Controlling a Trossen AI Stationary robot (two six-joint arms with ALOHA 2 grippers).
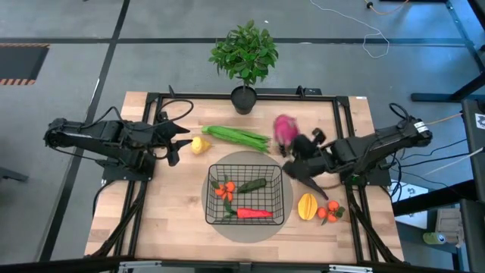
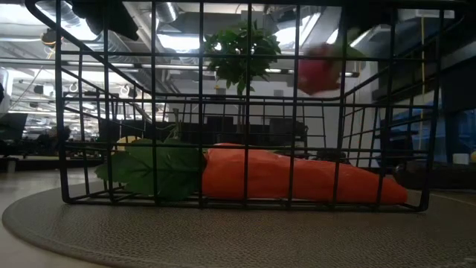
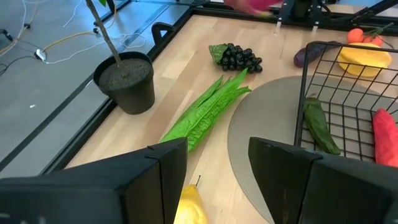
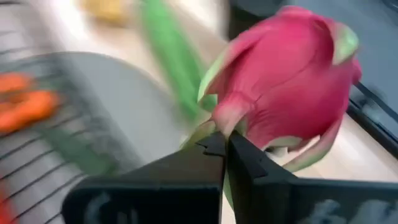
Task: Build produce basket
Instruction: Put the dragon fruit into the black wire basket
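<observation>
The right gripper [image 1: 292, 152], clamped on a pink-red leafy toy fruit [image 1: 286, 129], lifts it toward the black wire-mesh basket [image 1: 246, 196]; left gripper [image 1: 179, 142] waits, parted.

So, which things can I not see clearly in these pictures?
- Pink fruit in the right gripper: blurred in every view but the right wrist one.
- Purple eggplant: left wrist view shows most of it; thin basket wires cross it.
- Lemon: cut off by the left wrist picture's edge, between the left gripper fingers.
- Basket contents, low view: the carrot and its leaf hide the rest.
</observation>
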